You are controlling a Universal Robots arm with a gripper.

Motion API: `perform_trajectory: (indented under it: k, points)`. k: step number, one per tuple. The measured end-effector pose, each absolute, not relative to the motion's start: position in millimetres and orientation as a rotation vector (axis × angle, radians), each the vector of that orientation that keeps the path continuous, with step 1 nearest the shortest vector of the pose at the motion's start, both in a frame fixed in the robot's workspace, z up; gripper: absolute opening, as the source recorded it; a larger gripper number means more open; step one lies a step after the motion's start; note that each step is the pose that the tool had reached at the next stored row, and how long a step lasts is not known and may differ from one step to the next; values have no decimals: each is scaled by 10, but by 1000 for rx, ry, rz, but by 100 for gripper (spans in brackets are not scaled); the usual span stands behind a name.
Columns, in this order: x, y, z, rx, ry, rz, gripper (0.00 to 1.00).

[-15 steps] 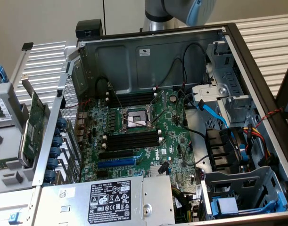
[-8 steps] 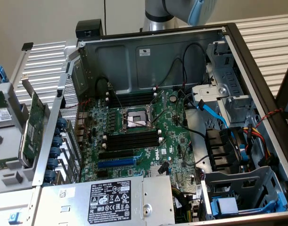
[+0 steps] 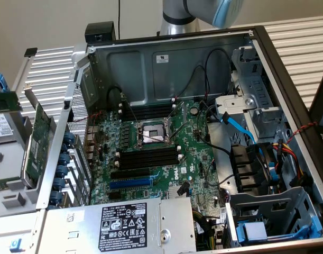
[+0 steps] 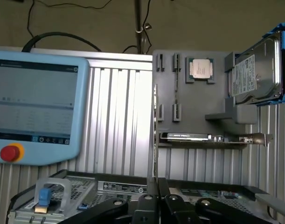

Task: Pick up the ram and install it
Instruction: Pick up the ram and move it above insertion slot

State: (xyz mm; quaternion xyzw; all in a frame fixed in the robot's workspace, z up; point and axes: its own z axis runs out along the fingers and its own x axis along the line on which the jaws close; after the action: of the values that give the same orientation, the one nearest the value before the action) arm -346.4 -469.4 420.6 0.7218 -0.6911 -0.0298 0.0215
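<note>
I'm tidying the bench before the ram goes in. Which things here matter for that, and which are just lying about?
Job: memory slots, motherboard, end effector.
Lying about: CPU, hard drive, expansion card, pendant.

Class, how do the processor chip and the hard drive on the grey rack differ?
The processor chip is small and square; the hard drive is far larger and oblong. The chip faces the camera flat; the drive stands angled. The drive sits in a blue frame; the chip in grey clips. Both are silvery.
</note>
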Motion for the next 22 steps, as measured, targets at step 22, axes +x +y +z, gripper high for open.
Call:
perform_trajectory:
  k: [22]
  points:
    - [-2464, -4715, 4386, 2232, -2137, -100, 12]
